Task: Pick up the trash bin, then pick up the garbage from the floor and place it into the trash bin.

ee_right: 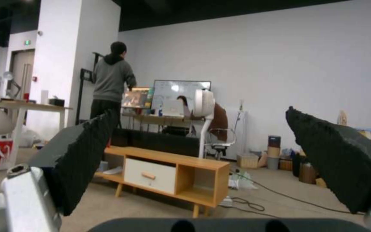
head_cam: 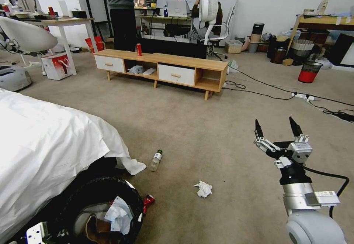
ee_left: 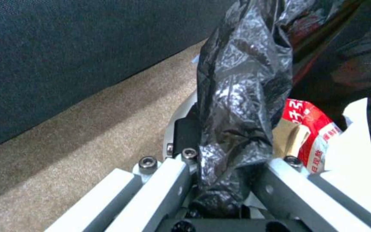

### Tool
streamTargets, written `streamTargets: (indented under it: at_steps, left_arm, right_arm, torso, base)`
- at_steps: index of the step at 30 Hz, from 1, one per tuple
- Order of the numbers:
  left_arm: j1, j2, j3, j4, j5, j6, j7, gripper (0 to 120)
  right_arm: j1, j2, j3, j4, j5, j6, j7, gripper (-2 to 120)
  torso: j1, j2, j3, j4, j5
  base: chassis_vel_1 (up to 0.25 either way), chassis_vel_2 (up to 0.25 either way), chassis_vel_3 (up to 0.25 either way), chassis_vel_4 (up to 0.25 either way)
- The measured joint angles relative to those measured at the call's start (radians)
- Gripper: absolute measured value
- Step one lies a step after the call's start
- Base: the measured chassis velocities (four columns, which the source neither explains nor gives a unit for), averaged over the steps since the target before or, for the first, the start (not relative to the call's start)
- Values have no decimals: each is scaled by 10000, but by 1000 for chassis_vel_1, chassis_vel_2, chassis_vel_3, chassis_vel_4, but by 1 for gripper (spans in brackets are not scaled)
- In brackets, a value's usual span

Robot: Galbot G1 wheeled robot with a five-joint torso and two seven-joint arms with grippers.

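Note:
The trash bin [head_cam: 96, 189], lined with a crinkled black bag [ee_left: 241, 106], hangs at my lower left beside the bed. My left gripper [ee_left: 226, 167] is shut on its bagged rim. Inside lie a red-white packet [ee_left: 313, 129], a tan cardboard tray [ee_left: 289, 139] and white tissue [head_cam: 118, 211]. On the carpet, garbage is scattered: a clear bottle with a green cap [head_cam: 156, 160], a crumpled white tissue [head_cam: 203, 189], and a crushed red can [head_cam: 148, 200] touching the bin's side. My right gripper [head_cam: 277, 126] is raised above the floor to the right, open and holding nothing.
A white bedsheet [head_cam: 44, 144] hangs over the bed at left, close to the bin. A low wooden TV stand [head_cam: 162, 68] with an upright red can [head_cam: 138, 49] stands ahead. Cables and a power strip [head_cam: 303, 96] cross the carpet at right, near a red-and-black mesh bin [head_cam: 309, 72].

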Motion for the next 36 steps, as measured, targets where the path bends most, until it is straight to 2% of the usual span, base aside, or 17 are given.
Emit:
streamTargets:
  at_steps: [14, 31, 36]
  left_arm:
    - [-124, 5, -10, 125, -16, 74, -2, 0]
    - [-148, 11, -53, 156, -75, 70, -20, 0]
    - [-127, 8, -75, 148, -86, 55, -19, 0]
  right_arm:
    - [68, 29, -121, -162, -94, -10, -15, 100]
    - [177, 78, -245, -304, -134, -19, -15, 100]
    - [187, 76, -256, -304, -137, -24, -16, 100]
  torso:
    - [0, 0, 0, 1, 0]
    - [-1, 0, 0, -5, 0]
    - [-1, 0, 0, 4, 0]
  base:
    - [-8, -7, -6, -4]
    - [-84, -79, -87, -84]
    - [-20, -15, -29, -14]
